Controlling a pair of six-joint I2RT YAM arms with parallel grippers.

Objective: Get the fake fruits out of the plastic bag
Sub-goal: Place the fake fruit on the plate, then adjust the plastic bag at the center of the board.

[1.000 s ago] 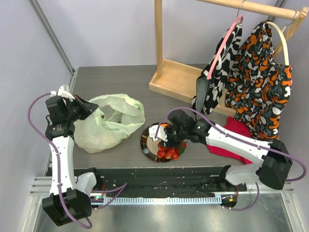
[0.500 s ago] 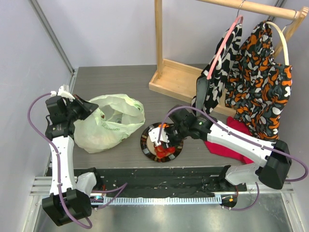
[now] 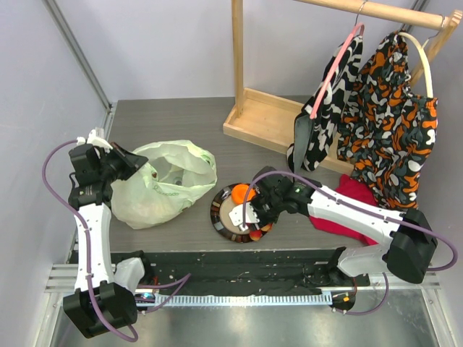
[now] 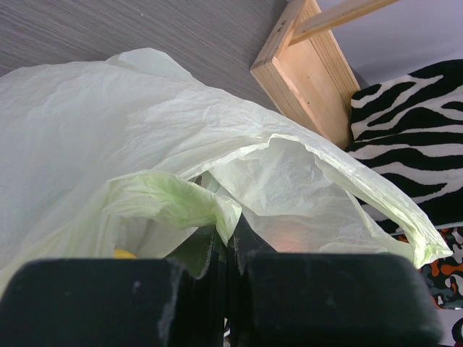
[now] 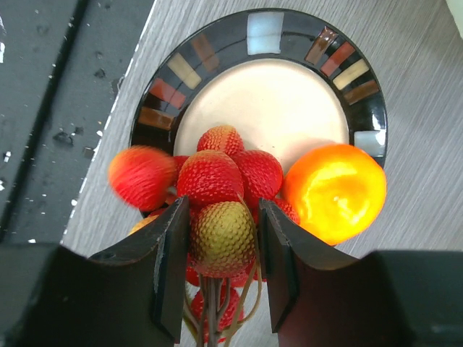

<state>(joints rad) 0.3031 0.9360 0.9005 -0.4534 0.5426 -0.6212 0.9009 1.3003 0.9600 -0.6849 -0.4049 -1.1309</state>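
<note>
The pale green plastic bag [image 3: 163,189] lies at the left of the table with its mouth open toward the right. My left gripper [image 3: 136,160] is shut on a fold of the bag's rim [image 4: 217,210]. A bit of yellow [image 4: 124,253] shows inside the bag. The dark-rimmed plate [image 3: 219,217] holds an orange [image 3: 239,194]. My right gripper [image 3: 255,215] is over the plate's near right side. In the right wrist view its jaws [image 5: 223,210] close around a bunch of red berries [image 5: 221,177], with a yellowish berry between them, beside the orange [image 5: 333,191] and above the plate [image 5: 264,32].
A wooden rack base [image 3: 264,116] stands at the back. Patterned clothes [image 3: 391,116] hang from its rail on the right. A red cloth [image 3: 347,210] lies under my right arm. A black strip [image 3: 239,264] runs along the near table edge.
My right gripper has shifted toward the near right side of the plate with the berries, uncovering the orange. One berry swings. The left gripper and the bag have not moved.
</note>
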